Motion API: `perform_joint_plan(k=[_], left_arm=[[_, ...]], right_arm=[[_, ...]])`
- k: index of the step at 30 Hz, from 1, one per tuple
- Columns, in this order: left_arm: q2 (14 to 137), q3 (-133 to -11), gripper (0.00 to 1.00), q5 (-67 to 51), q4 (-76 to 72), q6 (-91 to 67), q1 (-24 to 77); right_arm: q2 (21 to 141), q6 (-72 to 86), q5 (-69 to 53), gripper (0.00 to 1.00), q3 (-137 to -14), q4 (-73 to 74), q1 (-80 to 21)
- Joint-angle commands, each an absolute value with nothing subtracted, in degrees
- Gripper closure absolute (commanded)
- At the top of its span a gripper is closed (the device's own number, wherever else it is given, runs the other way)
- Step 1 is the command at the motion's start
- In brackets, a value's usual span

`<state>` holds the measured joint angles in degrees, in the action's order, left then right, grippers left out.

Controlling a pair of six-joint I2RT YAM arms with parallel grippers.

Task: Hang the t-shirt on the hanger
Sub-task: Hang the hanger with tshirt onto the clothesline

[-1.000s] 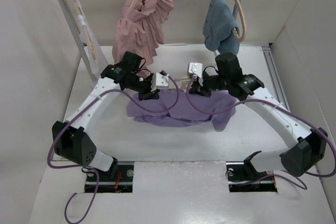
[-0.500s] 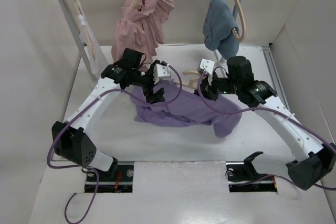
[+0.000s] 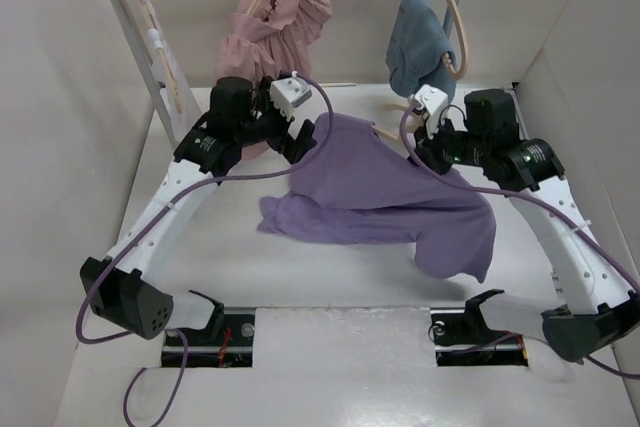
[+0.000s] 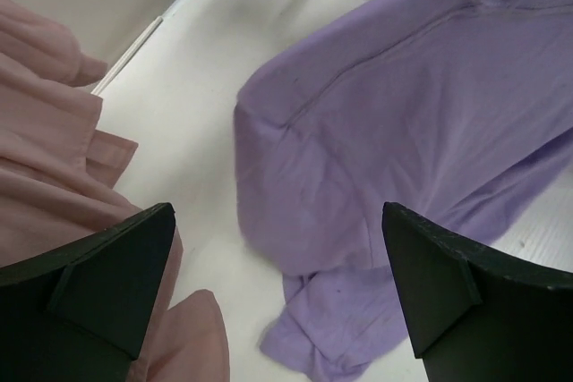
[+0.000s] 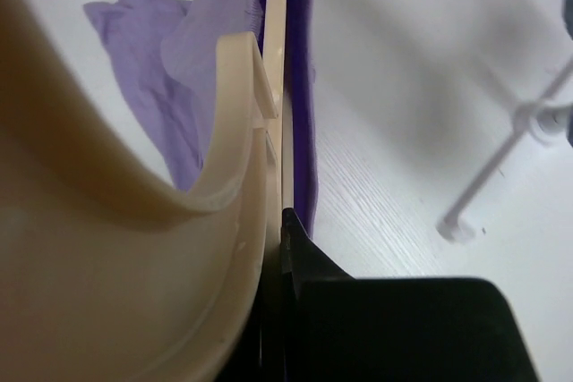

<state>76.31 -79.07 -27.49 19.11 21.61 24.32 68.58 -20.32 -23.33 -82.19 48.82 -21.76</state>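
Nearest the arm bases at the bottom of the top view, the white table (image 3: 330, 292) lies bare. Just beyond it, the lavender-purple, wrinkled cloth t-shirt (image 3: 390, 197) spreads across the middle of the frame. One rumpled end rests on the table at centre left, and a longer flap reaches toward the lower right.

The shirt's upper edge rises between the two claws. The left gripper (image 4: 276, 221) sits at upper centre left of the top view. Its wrist camera shows its black fingers (image 4: 107, 284) spread wide with nothing pinched between them. Through the gap the purple cloth is in view, with dusty pink fabric at the left edge.

The right gripper (image 3: 420, 137) sits at upper centre right. Its wrist camera shows a black finger (image 5: 304, 257) pressed against the thin, pale beige wooden hanger (image 5: 235, 114), which it grips. The hanger's broad curve fills the left of that frame. Purple cloth runs along its straight bar, touching it.

Farthest back, a dusty pink garment (image 3: 275, 37) and a blue-grey garment (image 3: 415, 42) hang on similar hangers from the white metal rack (image 3: 135, 27).
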Motion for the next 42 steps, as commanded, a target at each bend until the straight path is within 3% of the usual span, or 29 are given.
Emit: perform_joint_plan(k=[1,6,11,21,32,42], left_arm=[[75.15,-78.49,0.00,-24.61,14.33,15.47,24.43],[75.15,-78.49,0.00,-24.61,13.80,12.92,24.43],[75.67,-77.96,0.00,-26.72,15.91,14.41,24.43],[71.11,-71.89,0.00,-26.72,17.58,15.64,24.96],[68.03,-67.94,0.00,-24.96,16.44,15.64,24.96],[64.86,-64.69,0.00,-23.73,14.77,15.64,24.96]], right_arm=[[68.11,-18.72,-18.55,1.00,-87.97,53.17,-21.09],[71.18,-12.06,-13.63,1.00,-94.81,53.79,-21.35],[79.16,-6.86,-4.50,1.00,-112.74,53.79,-25.31],[95.70,-3.52,1.85,1.00,-137.09,39.74,-27.08],[106.16,0.00,12.74,1.00,-140.35,15.84,-27.07],[114.16,0.53,20.47,1.00,-149.13,7.74,-28.21]])
